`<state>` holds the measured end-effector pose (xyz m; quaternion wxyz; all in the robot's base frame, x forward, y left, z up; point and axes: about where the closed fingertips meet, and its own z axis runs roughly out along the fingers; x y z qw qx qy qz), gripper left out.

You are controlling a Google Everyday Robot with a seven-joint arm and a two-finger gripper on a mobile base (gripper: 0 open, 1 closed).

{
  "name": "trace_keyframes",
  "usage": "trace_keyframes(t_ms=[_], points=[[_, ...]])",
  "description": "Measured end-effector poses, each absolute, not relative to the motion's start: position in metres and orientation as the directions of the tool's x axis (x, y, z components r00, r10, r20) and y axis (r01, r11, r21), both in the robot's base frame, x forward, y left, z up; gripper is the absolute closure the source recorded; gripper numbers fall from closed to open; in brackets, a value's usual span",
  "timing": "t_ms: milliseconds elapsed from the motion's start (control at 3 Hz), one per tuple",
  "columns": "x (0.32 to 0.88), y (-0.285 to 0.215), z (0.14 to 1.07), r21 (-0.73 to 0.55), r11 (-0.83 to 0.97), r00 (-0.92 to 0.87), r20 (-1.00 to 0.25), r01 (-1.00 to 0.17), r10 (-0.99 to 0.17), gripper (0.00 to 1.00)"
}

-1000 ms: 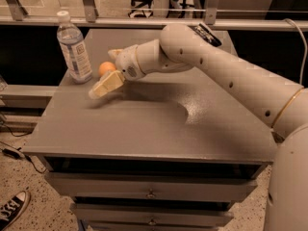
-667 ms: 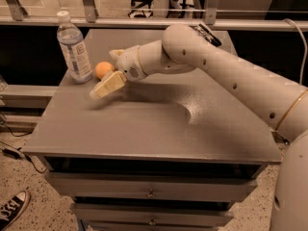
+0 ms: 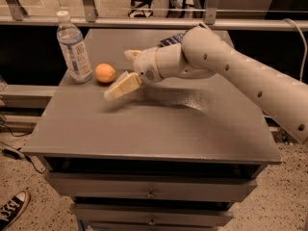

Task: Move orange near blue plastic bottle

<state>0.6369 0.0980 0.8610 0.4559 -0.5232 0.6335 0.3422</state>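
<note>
The orange [image 3: 104, 73] rests on the grey table top [image 3: 154, 124] at the far left, just right of the blue plastic bottle [image 3: 73, 48], which stands upright with a white cap. The two are a small gap apart. My gripper [image 3: 122, 73] is right of the orange, open, with one finger [image 3: 122, 86] pointing down-left near the table and the other [image 3: 132, 55] behind. It holds nothing and is clear of the orange.
A dark blue snack bag [image 3: 172, 38] lies at the back of the table, partly hidden behind my arm [image 3: 231, 76]. A metal railing [image 3: 144, 20] runs behind the table. Drawers sit below the front edge. A shoe [image 3: 12, 209] is on the floor at left.
The gripper has drawn back to the right, away from the orange. The orange stays beside the bottle, free of the fingers.
</note>
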Motion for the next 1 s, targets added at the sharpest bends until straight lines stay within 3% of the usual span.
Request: trace_keyframes(t_ms=[667,1000], points=[[0.622,-0.008,0.886,-0.088,0.315,0.007,-0.969,-0.945,-0.248,0.00],[0.621,-0.021,0.887,-0.095,0.332,0.010,-0.969,-0.939,-0.249,0.00]])
